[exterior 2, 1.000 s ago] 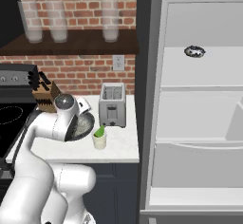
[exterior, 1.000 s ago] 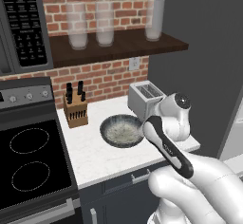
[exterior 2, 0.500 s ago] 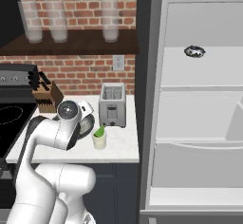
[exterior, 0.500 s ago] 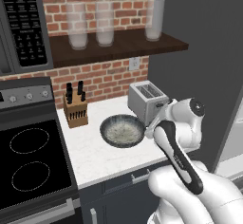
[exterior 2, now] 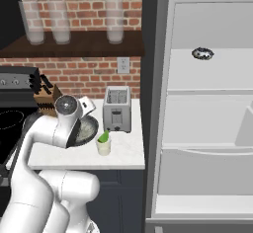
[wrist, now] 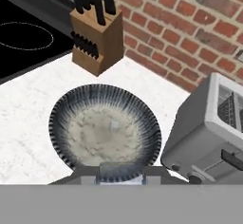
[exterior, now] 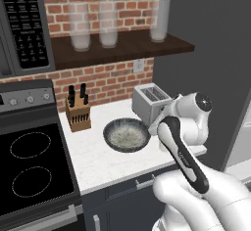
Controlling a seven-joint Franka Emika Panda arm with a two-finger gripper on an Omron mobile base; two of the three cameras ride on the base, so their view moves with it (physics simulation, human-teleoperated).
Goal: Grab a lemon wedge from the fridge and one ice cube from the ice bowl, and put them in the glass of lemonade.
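In the hand view my gripper (wrist: 119, 173) is shut on a small clear ice cube (wrist: 119, 172) and hangs above the near rim of the ice bowl (wrist: 60, 118). The bowl is dark grey with a whitish speckled inside, and one faint pale cube (wrist: 114, 124) lies in it. The bowl (exterior: 126, 135) sits on the white counter beside the toaster. The glass of lemonade (exterior 2: 103, 147) stands at the counter's front with the green-yellow lemon wedge (exterior 2: 104, 137) sticking out of it. The fridge (exterior 2: 207, 118) stands open on the right.
A toaster (exterior 2: 117, 109) stands just behind the glass and right of the bowl. A knife block (exterior: 78, 112) sits by the brick wall, and a black stove (exterior: 27, 166) is to the left. Tall clear glasses (exterior: 109, 24) line the shelf. A small dark ring (exterior 2: 202, 54) lies on a fridge shelf.
The arm has swung to the right and its elbow has risen a little. The hand has lifted from the bowl's middle toward its near rim, jaws still shut.
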